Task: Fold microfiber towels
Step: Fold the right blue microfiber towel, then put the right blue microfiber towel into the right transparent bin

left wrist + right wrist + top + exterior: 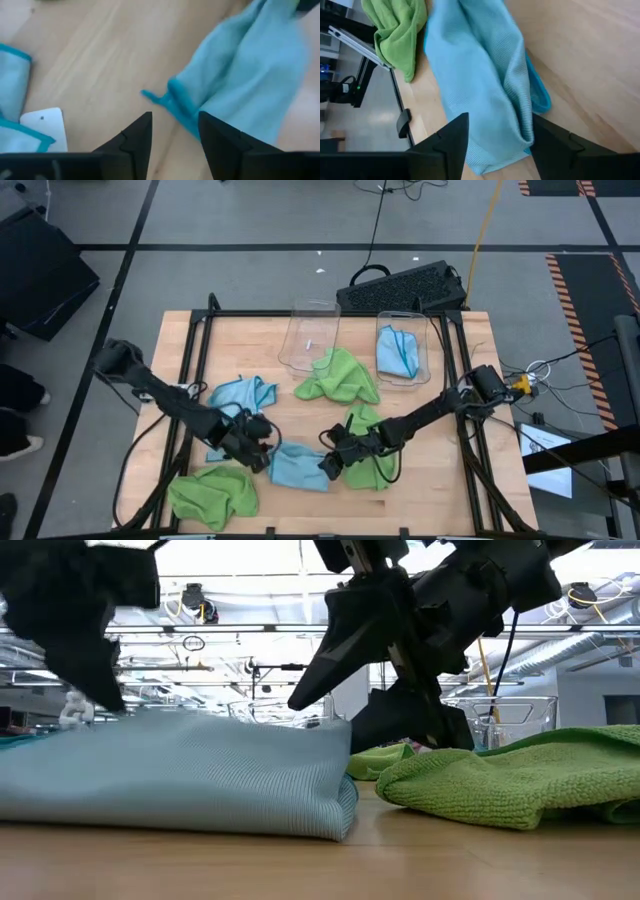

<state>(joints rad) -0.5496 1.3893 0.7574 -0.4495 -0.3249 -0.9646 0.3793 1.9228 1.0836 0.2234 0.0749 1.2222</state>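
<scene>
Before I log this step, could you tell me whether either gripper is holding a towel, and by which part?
Nothing is held: the left gripper and right gripper stand open at opposite ends of the folded light blue towel.

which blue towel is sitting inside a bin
The blue towel in the right-hand clear bin at the table's far side. The other two blue towels lie on the bare tabletop, outside any bin.

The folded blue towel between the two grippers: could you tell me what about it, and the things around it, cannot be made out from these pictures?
- Blue towel: its far edges, in the low view hidden behind its own near fold; in the high view both grippers overlap its ends.
- Left gripper: in the low view blurred and cut off by the top edge.
- Cloth in the clear bin: folded or not, too small in the high view.
- White tag: any print is blurred.
</scene>
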